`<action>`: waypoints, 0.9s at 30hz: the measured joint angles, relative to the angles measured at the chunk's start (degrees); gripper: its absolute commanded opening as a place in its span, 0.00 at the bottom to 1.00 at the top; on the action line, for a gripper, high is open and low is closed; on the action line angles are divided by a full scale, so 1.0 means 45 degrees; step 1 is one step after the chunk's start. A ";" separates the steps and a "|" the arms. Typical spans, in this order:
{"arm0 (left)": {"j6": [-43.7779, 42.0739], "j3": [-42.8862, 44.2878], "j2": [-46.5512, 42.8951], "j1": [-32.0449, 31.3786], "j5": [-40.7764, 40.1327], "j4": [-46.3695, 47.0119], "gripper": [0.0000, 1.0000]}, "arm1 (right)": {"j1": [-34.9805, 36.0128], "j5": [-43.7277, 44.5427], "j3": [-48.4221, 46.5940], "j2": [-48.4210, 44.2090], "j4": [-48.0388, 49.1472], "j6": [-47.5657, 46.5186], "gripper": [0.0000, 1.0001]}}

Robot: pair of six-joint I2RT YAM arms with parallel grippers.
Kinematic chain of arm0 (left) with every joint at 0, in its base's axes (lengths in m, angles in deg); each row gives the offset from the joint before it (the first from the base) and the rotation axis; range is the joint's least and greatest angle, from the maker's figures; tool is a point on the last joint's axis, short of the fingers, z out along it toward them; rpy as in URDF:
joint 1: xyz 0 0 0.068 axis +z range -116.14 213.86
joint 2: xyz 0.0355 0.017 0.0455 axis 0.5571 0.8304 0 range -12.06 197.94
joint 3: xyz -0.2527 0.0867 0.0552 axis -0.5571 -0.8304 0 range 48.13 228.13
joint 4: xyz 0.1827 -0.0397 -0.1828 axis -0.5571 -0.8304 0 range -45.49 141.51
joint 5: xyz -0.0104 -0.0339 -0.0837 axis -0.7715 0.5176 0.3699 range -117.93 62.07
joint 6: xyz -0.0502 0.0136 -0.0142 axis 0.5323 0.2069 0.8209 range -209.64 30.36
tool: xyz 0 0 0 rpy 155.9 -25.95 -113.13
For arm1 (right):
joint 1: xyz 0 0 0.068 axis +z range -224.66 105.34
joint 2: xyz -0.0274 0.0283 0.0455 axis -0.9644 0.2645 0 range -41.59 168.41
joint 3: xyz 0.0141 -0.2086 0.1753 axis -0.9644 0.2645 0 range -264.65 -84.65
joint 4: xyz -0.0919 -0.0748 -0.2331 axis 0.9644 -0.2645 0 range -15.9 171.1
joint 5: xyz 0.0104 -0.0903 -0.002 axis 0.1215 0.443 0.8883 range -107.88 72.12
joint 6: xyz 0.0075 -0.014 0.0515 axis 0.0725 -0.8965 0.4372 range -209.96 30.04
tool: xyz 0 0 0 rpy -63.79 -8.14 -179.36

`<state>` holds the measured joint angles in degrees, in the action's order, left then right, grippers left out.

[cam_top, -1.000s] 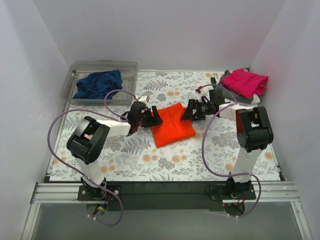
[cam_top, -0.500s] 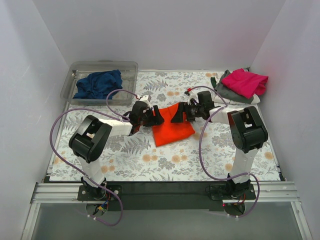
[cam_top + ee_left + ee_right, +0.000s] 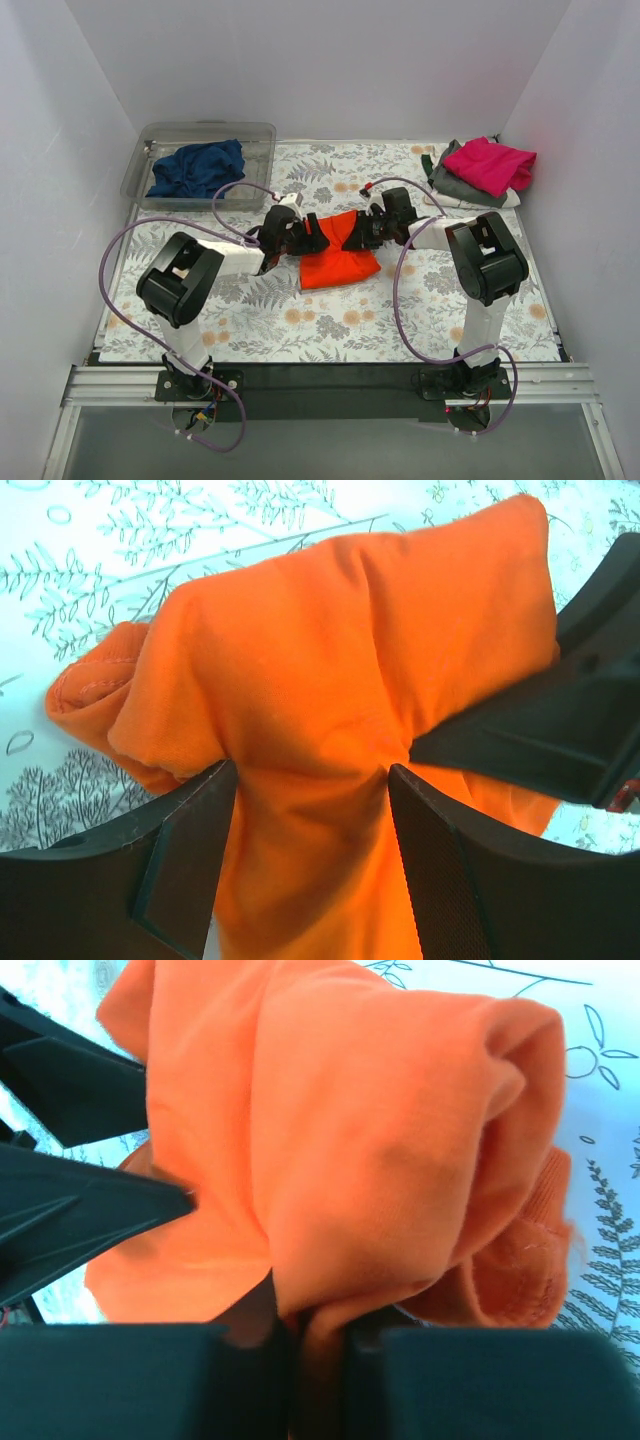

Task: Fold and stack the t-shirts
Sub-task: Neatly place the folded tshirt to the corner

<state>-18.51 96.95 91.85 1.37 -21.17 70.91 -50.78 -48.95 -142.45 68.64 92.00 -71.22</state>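
Your orange shirt (image 3: 338,262) lies bunched near the middle of the counter (image 3: 400,320), with both arms meeting over its far part.

Your left end effector (image 3: 310,780) comes at the shirt from the left. Its two fingers stand apart, and a thick bunch of orange cloth fills the gap and presses against both, with creases running in to each fingertip. It is not grasping that fold. A hemmed edge of the shirt curls out to the left of the bunch onto the leaf-patterned counter.

Your right end effector (image 3: 300,1330) comes from the right. Its fingers are nearly together and clenched on a thin pinch of the same orange shirt, which billows up in a rounded fold above them. In each wrist view you can see the other arm's black fingers just across the cloth, so the two are very close but only the right one holds the shirt.

Your navy shirt (image 3: 197,167) sits crumpled inside the clear tub (image 3: 260,135) at the far left corner of the counter. Your pink shirt (image 3: 490,163) lies on top of the grey shirt (image 3: 455,187) at the far right corner.
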 measured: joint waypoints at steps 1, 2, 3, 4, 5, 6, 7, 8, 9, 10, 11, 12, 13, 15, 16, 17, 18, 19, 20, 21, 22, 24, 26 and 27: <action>0.0019 -0.0078 -0.0078 -0.0010 0.0010 -0.0015 0.58 | 0.0010 0.0083 -0.0015 0.0000 -0.0068 0.0058 0.01; 0.0044 -0.0165 -0.0175 -0.0019 0.0015 -0.0049 0.58 | 0.0010 0.0155 -0.0044 0.0000 -0.0136 0.0073 0.01; 0.0049 -0.0267 -0.0306 -0.0039 0.0015 -0.0102 0.59 | 0.0019 0.0228 -0.0102 0.0000 -0.0248 0.0058 0.01; 0.0053 -0.0374 -0.0452 -0.0053 0.0010 -0.0219 0.59 | 0.0034 0.0306 -0.0209 0.0000 -0.0442 -0.0005 0.01; 0.0049 -0.0481 -0.0641 -0.0068 0.0015 -0.0355 0.59 | 0.0039 0.0442 -0.0359 0.0000 -0.0695 -0.0112 0.01; 0.0049 -0.0583 -0.0869 -0.0083 0.0005 -0.0559 0.59 | 0.0073 0.0622 -0.0534 0.0000 -0.1015 -0.0243 0.01; 0.0034 -0.0699 -0.1156 -0.0083 -0.0005 -0.0758 0.59 | 0.0117 0.0835 -0.0733 0.0000 -0.1355 -0.0384 0.01; 0.0034 -0.0763 -0.1404 -0.0087 -0.0024 -0.0962 0.59 | 0.0146 0.1010 -0.0913 0.0000 -0.1651 -0.0529 0.01; 0.0010 -0.0826 -0.1744 -0.0092 -0.0049 -0.1229 0.60 | 0.0160 0.1282 -0.1166 0.0000 -0.2055 -0.0719 0.01; -0.0010 -0.0894 -0.2176 -0.0092 -0.0068 -0.1428 0.60 | 0.0141 0.1588 -0.1428 0.0000 -0.2448 -0.0933 0.01; -0.0034 -0.0928 -0.2526 -0.0097 -0.0083 -0.1579 0.60 | 0.0097 0.1928 -0.1705 0.0000 -0.2817 -0.1156 0.01; -0.0049 -0.0952 -0.2812 -0.0102 -0.0083 -0.1666 0.60 | 0.0015 0.2327 -0.2089 0.0000 -0.3376 -0.1394 0.01; -0.0053 -0.0976 -0.3143 -0.0107 -0.0087 -0.1763 0.61 | -0.0087 0.2681 -0.2438 0.0000 -0.3803 -0.1603 0.01; -0.0063 -0.1054 -0.3784 -0.0121 -0.0097 -0.1909 0.61 | -0.0345 0.3220 -0.3162 0.0000 -0.4561 -0.1967 0.01; -0.0068 -0.1122 -0.4051 -0.0131 -0.0117 -0.1953 0.61 | -0.0515 0.3483 -0.3580 0.0005 -0.4896 -0.2152 0.01; -0.0078 -0.1195 -0.4265 -0.0141 -0.0160 -0.1996 0.61 | -0.0695 0.3701 -0.3988 0.0005 -0.5178 -0.2297 0.01; -0.0087 -0.1258 -0.4401 -0.0141 -0.0194 -0.2045 0.61 | -0.0874 0.3905 -0.4410 0.0005 -0.5464 -0.2458 0.01; -0.0097 -0.1375 -0.4556 -0.0141 -0.0262 -0.2079 0.61 | -0.1054 0.4085 -0.4852 0.0049 -0.5746 -0.2589 0.01; -0.0097 -0.1467 -0.4639 -0.0141 -0.0316 -0.2132 0.62 | -0.1234 0.4250 -0.5289 0.0112 -0.5965 -0.2720 0.01; -0.0097 -0.1603 -0.4707 -0.0141 -0.0364 -0.2186 0.62 | -0.1394 0.4396 -0.5727 0.0185 -0.6164 -0.2861 0.01; -0.0102 -0.1734 -0.4745 -0.0141 -0.0408 -0.2268 0.62 | -0.1549 0.4527 -0.6144 0.0282 -0.6363 -0.2968 0.01; -0.0102 -0.1962 -0.4750 -0.0126 -0.0437 -0.2419 0.62 | -0.1841 0.4702 -0.6965 0.0520 -0.6703 -0.3211 0.01; -0.0102 -0.2108 -0.4750 -0.0073 -0.0466 -0.2608 0.62 | -0.2108 0.4891 -0.7859 0.0860 -0.7140 -0.3419 0.01; -0.0102 -0.2152 -0.4745 -0.0049 -0.0471 -0.2647 0.62 | -0.2225 0.4964 -0.8262 0.1039 -0.7281 -0.3551 0.01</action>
<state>-18.96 87.27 70.50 1.15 -23.29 59.00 -60.79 -26.62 -179.63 73.32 59.23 -87.20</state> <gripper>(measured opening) 0.617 0.071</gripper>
